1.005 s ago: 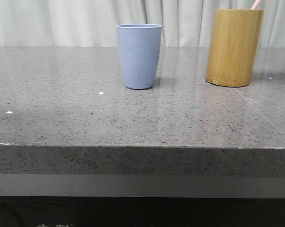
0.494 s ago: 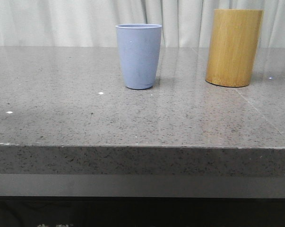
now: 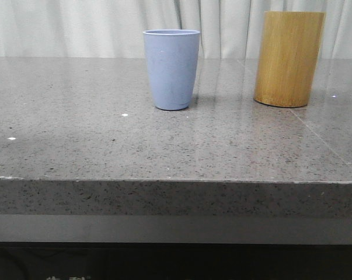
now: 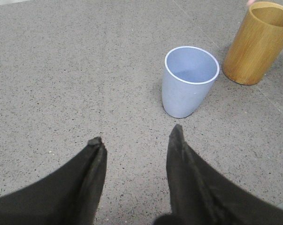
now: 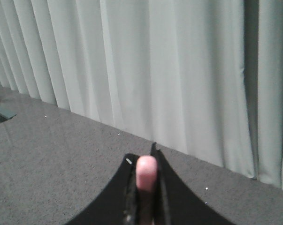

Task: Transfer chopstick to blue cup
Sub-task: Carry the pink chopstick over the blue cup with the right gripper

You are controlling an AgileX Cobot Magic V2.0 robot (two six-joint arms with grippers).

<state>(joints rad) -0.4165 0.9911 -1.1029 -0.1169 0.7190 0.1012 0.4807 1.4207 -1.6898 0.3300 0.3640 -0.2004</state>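
Observation:
The blue cup stands upright on the grey stone table, empty inside as the left wrist view shows it. My left gripper hovers open over bare table a short way from the cup, nothing between its fingers. In the right wrist view my right gripper is shut on the pale pink chopstick, whose rounded end pokes out between the black fingers, held above the table facing the curtain.
A taller yellow-brown bamboo holder stands to the right of the cup, its mouth open. A pale curtain closes the back. The table's front edge runs across the front view.
The pink chopstick tip that showed above the bamboo holder two seconds ago has gone from the front view. Cup and holder have not moved.

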